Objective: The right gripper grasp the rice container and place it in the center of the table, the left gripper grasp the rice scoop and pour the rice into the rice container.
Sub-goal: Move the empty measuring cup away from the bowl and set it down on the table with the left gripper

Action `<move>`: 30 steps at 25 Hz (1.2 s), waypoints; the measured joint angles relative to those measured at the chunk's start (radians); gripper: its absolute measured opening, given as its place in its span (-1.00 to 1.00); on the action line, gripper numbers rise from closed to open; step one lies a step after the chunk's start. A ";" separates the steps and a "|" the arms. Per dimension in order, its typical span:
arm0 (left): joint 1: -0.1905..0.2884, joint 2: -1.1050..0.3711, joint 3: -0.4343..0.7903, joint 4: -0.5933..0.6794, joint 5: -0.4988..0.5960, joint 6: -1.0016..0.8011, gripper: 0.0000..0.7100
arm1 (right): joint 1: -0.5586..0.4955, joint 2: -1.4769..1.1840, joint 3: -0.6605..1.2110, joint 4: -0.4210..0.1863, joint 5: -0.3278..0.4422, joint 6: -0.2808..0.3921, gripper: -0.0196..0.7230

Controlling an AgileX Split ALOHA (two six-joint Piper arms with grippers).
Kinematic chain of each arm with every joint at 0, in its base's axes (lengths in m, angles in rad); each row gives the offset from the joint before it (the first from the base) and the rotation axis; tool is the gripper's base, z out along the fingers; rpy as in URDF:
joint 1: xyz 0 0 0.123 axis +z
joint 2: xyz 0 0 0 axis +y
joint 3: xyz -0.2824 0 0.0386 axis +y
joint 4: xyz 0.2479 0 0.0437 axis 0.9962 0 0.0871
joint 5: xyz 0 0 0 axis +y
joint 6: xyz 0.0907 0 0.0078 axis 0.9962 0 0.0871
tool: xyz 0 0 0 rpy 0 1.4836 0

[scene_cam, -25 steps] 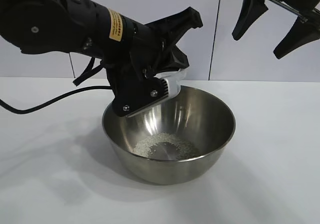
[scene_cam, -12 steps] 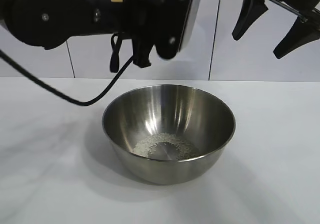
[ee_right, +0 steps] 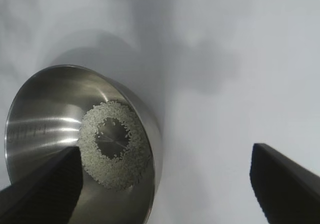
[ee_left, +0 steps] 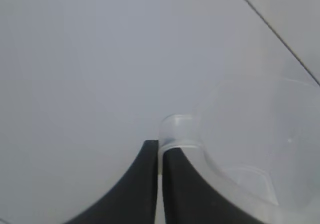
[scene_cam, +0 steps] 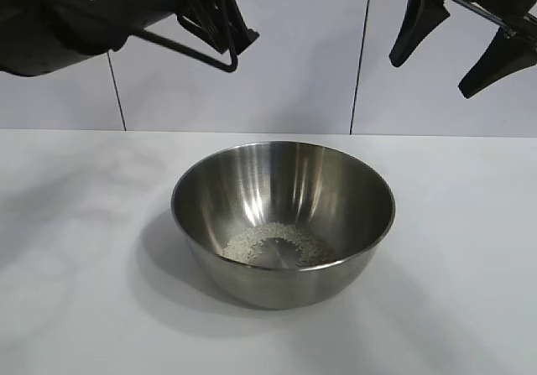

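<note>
White table [scene_cam: 75, 308], rice [scene_cam: 277, 245] in rice container [scene_cam: 283, 220]; my left gripper [ee_left: 159, 184] pinches rice scoop [ee_left: 250, 149], could slip; right gripper [scene_cam: 457, 44] splayed, empty.

I count one steel bowl [scene_cam: 284, 222] on the counter [scene_cam: 75, 291], below and between my two hands, left hand [ee_left: 159, 184] and right hand [scene_cam: 453, 44]; one ring of rice [scene_cam: 277, 245] inside; one plastic scoop [ee_left: 250, 149] in my left hand.
</note>
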 joint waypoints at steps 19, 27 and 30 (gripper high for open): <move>0.048 -0.127 0.207 -0.124 -0.080 -0.418 -0.97 | 0.000 0.000 0.000 -0.001 -0.015 0.000 0.75; 0.096 -0.130 0.478 -0.058 -0.204 -0.613 -0.97 | 0.000 0.000 0.000 -0.001 -0.016 0.000 0.75; 0.096 -0.130 0.545 -0.052 -0.211 -0.637 -0.97 | 0.000 0.000 0.000 -0.001 -0.019 -0.001 0.75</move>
